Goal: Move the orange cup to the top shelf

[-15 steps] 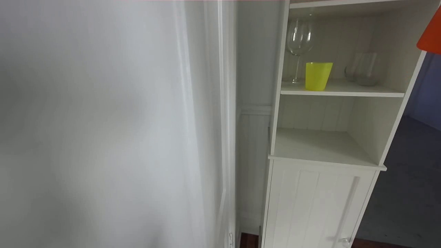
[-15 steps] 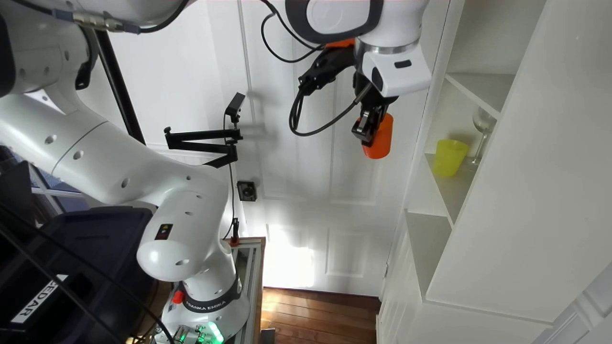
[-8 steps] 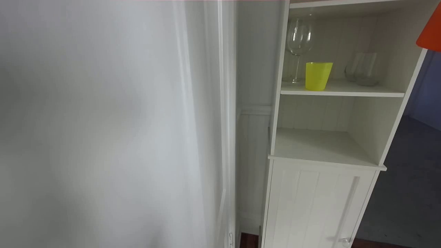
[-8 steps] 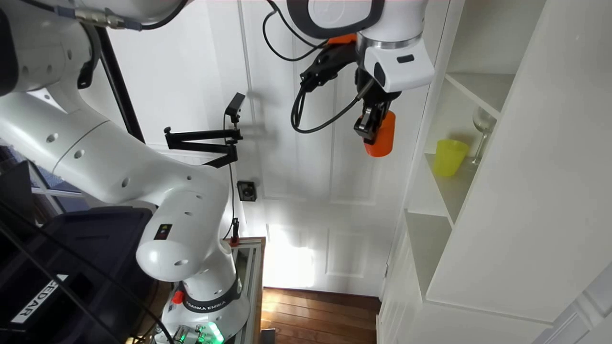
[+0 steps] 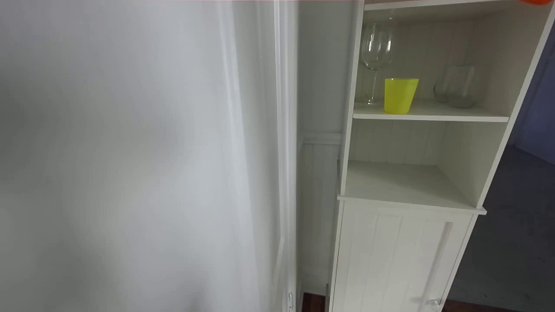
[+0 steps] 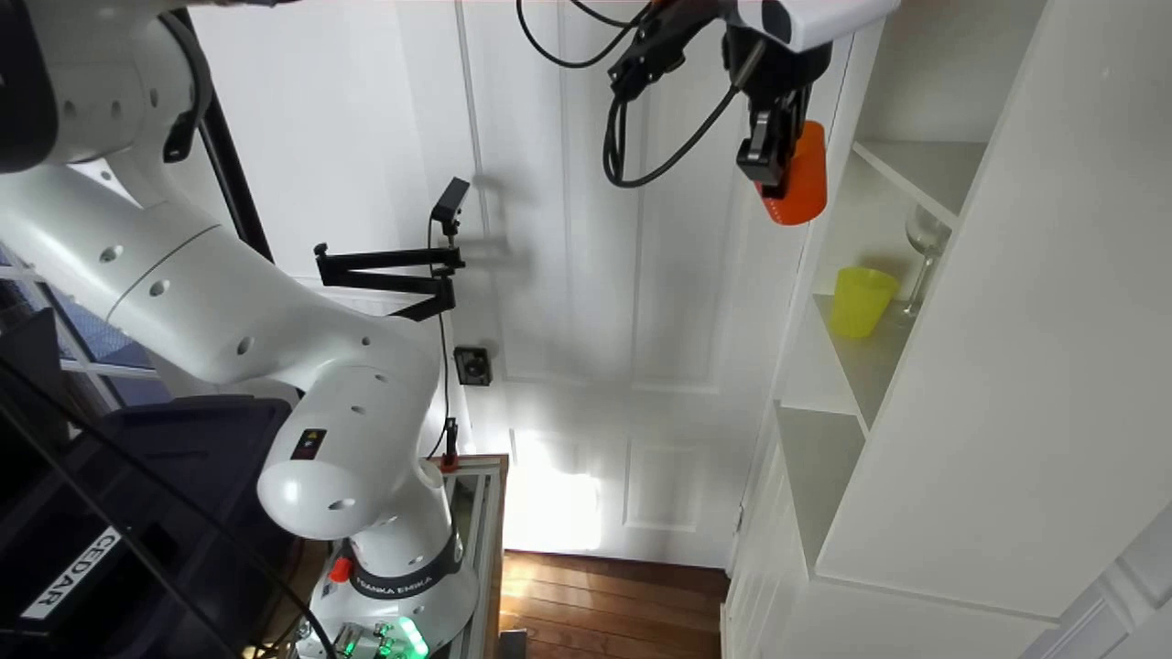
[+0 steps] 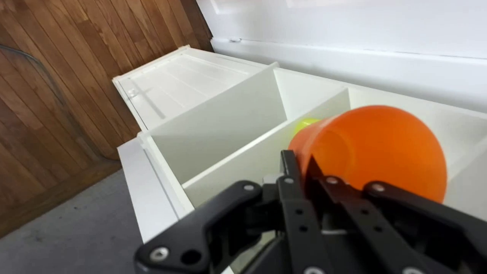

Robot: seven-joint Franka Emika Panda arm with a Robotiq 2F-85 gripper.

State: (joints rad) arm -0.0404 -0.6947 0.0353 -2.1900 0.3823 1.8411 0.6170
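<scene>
The orange cup (image 6: 808, 178) hangs in the air in front of the white cabinet, a little tilted. Only its lower edge (image 5: 537, 1) shows at the top right of an exterior view. In the wrist view the orange cup (image 7: 395, 148) has its open mouth towards the camera. My gripper (image 7: 300, 156) is shut on the cup's wall, one finger inside and one outside. The gripper (image 6: 767, 174) also shows in an exterior view. The top shelf board (image 6: 920, 174) shows in an exterior view, right of the cup; its front edge (image 5: 429, 5) shows in an exterior view.
A yellow cup (image 5: 399, 96) stands at the front of the shelf below, beside a wine glass (image 5: 376, 47). Clear glasses (image 5: 460, 86) stand on that shelf's right. The cabinet's side wall (image 6: 998, 384) and a white door (image 6: 678, 302) flank the cup.
The gripper has moved up and towards the cabinet with the orange cup, mostly in the last half second. In an exterior view the cup has risen almost out of the picture.
</scene>
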